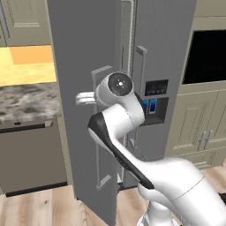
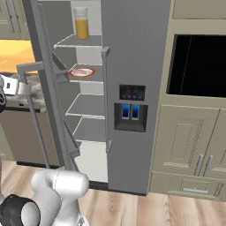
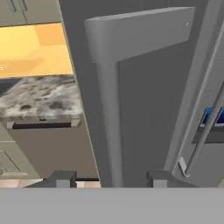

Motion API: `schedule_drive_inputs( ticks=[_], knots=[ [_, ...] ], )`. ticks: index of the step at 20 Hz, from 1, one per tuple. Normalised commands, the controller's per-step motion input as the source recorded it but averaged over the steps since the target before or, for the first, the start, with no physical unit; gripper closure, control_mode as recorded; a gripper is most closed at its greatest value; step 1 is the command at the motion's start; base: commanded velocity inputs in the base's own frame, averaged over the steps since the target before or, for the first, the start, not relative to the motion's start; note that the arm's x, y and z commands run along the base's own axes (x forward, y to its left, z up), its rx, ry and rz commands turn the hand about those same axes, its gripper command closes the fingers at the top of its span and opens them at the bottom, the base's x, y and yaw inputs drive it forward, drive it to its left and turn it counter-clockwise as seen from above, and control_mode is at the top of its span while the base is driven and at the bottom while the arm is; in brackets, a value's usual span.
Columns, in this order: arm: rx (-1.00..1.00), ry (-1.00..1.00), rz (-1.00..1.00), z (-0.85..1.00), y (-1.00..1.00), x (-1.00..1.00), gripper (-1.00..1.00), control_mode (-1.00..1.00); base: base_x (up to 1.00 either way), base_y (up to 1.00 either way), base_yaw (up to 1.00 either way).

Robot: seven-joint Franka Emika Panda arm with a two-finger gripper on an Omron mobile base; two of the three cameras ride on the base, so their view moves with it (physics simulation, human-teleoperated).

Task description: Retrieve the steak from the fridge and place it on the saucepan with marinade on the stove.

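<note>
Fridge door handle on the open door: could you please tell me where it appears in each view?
Left base view: the handle runs down the centre-left.
Right base view: it slants down near the left edge.
Hand view: it is the large upright bar at the centre.
Shared landmark: the blue-lit dispenser.

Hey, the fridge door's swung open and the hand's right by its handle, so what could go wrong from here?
1. The gripper stands open with the left door's handle between its tips; pulling away sideways could snag it.
2. The steak lies on a plate on a fridge shelf; the open door narrows the way in, so the arm might bump it.
3. A juice jug stands one shelf higher; a high reach could knock it.
</note>
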Motion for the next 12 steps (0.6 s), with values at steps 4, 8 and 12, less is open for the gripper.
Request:
schedule_drive_inputs(
  ticks=[4,8,12],
  knots=[
    [0.0,-0.1,0.25,0.01,-0.59,-1.0,-1.0,-1.0,0.0,0.0,0.0],
    [0.0,-0.1,0.14,0.04,-1.0,-0.91,-1.0,-1.0,0.0,0.0,0.0],
    [0.0,-0.07,0.17,0.0,-0.98,-0.47,-1.0,-1.0,0.0,0.0,0.0]
  ],
)
